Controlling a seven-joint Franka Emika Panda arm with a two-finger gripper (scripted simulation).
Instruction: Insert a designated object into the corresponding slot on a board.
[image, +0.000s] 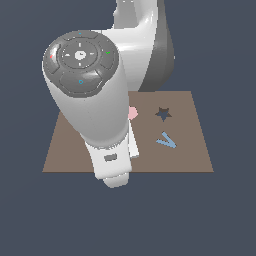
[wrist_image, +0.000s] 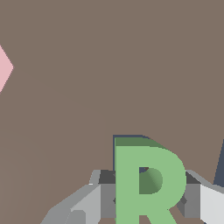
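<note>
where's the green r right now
In the wrist view the green R sits between the gripper fingers, just over the brown board; the arm hides it in the exterior view.

Light-green R block, brown board, blue V, pink piece
</note>
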